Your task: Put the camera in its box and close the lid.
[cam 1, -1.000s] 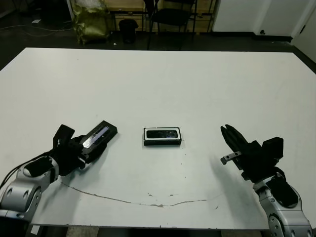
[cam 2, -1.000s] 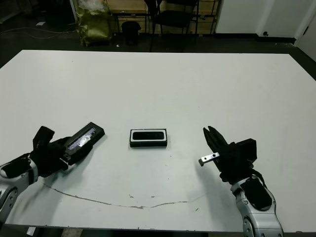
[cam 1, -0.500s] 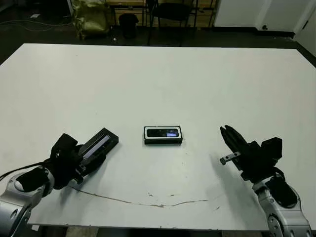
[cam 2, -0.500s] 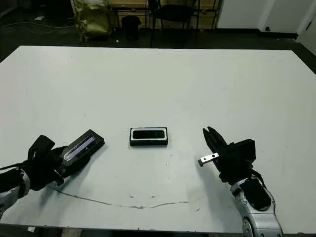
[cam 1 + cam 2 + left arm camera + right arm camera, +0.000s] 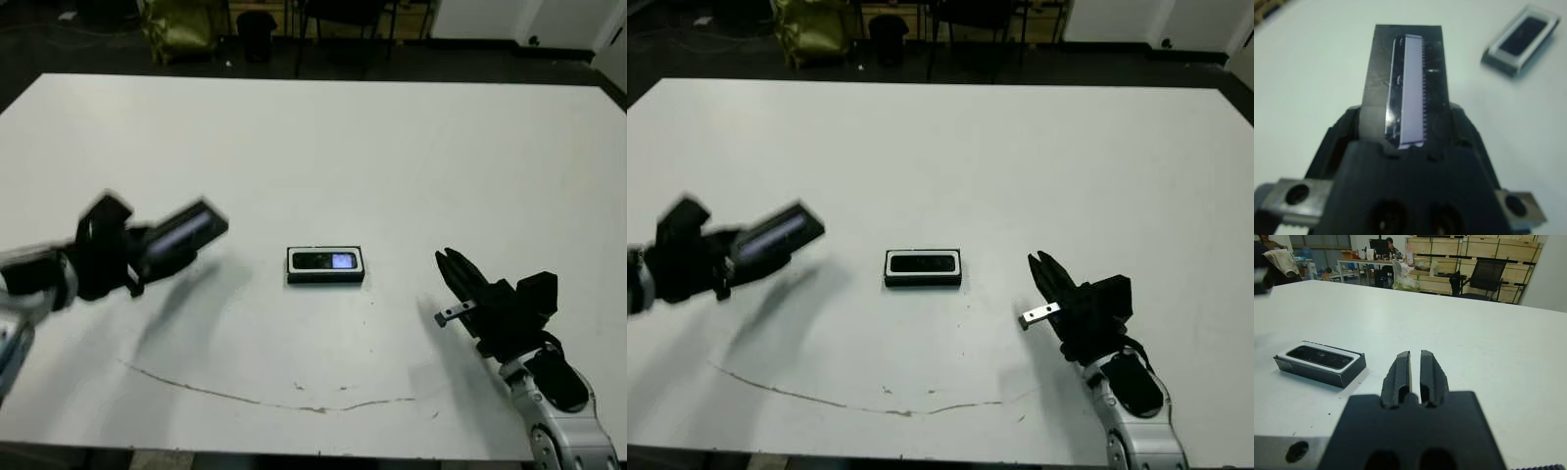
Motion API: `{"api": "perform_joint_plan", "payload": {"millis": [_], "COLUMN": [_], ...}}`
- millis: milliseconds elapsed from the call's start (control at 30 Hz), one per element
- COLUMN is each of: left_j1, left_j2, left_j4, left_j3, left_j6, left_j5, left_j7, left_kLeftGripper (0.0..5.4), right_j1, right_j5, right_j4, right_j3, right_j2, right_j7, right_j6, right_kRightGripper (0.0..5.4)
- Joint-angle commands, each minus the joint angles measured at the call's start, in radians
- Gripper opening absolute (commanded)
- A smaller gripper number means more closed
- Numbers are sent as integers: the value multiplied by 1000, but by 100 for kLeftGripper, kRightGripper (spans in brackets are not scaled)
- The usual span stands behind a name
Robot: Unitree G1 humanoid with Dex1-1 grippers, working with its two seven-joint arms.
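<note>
Raised and carried up off the table since the earlier frames: the lid (image 5: 181, 233), clamped in the left gripper (image 5: 137, 257), formerly low at the table's near-left part, now held in the air and blurred by motion.

Lid: flat black cover, pale glossy window strip (image 5: 1409, 95) facing the wrist camera; gripped at one short end between the two black fingers (image 5: 1367, 120), free end pointed toward the box.

Box (image 5: 326, 265): white-lined black tray, resting on the white table (image 5: 323, 147) about midway between its left and right edges, nearer the near edge than the far one. It is lidless, and well apart from the lid and the left gripper, to their right.

Camera (image 5: 326, 260): slim black bar, lying flat inside the box, bluish patch seen at its right end.

Right gripper (image 5: 1046, 274): fingers (image 5: 1399, 374) drawn almost together with only a narrow slit between them, nothing held; unchanged in place, low over the table's near-right part, well to the right of the box.

A thin brownish crack line (image 5: 274, 397) is noted along the table's near edge.
</note>
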Motion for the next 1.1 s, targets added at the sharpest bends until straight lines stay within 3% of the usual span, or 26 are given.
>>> {"api": "perform_joint_plan", "payload": {"millis": [33, 167, 400, 633, 867, 967, 1100], "left_j1": [-96, -224, -422, -569, -635, -658, -675], "left_j2": [2, -36, -152, -296, -402, -438, -477], "left_j4": [44, 111, 390, 651, 811, 876, 960], "left_j3": [-61, -146, -290, -369, -388, -395, -380], "left_j6": [-16, -75, -356, -488, -526, -527, -515], "left_j5": [33, 62, 153, 211, 246, 267, 272], "left_j7": [-40, -112, -290, -421, -475, -494, -521], "left_kLeftGripper": [255, 255, 255, 255, 255, 255, 255], "right_j1": [5, 8, 8, 9, 14, 9, 8], "right_j5": [-16, -10, -21, -23, -25, -35, -35], "right_j4": [8, 2, 16, 33, 36, 63, 64], "right_j3": [3, 5, 10, 21, 22, 23, 24], "right_j2": [-5, 2, 6, 12, 21, 24, 26], "right_j7": [-11, -16, -25, -29, -37, -29, -31], "right_j6": [11, 23, 9, -13, -6, -48, -44], "right_kRightGripper": [0, 0, 0, 0, 0, 0, 0]}}
